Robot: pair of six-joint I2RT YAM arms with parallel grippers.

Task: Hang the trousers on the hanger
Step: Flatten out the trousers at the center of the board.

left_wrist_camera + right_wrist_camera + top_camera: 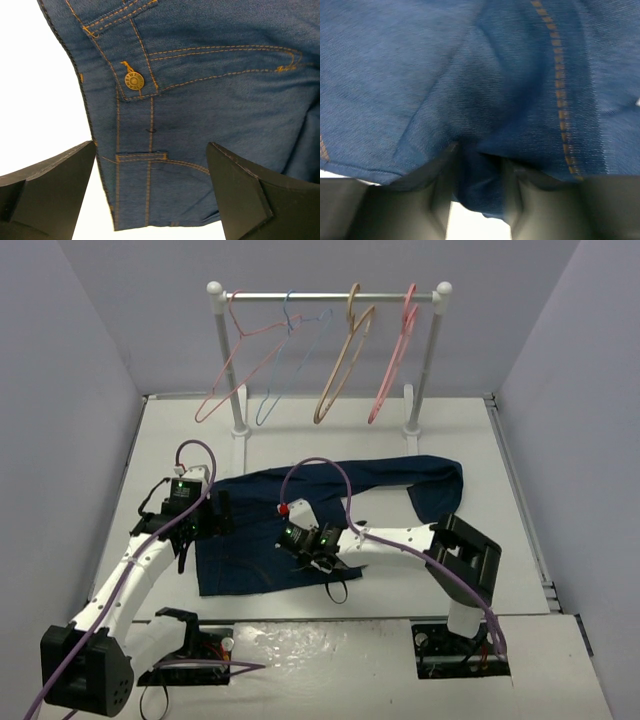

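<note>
Across the middle of the top view the trousers [385,480] lie spread on the white worktop [330,435], waist end toward the lower left, one leg bending round at the right. At left centre the left tool [215,515] sits released at the waistband edge, jaws wide, the brass button [134,81] just beyond them. Right of it the right tool [318,552] is clenched on a fold of the trousers, cloth pinched between its fingers [535,205]. Along the top, the hanger [340,375] hangs on the rail [330,297], well apart from the trousers, between a light-blue hanger [275,380] and a pink hanger [390,370].
</note>
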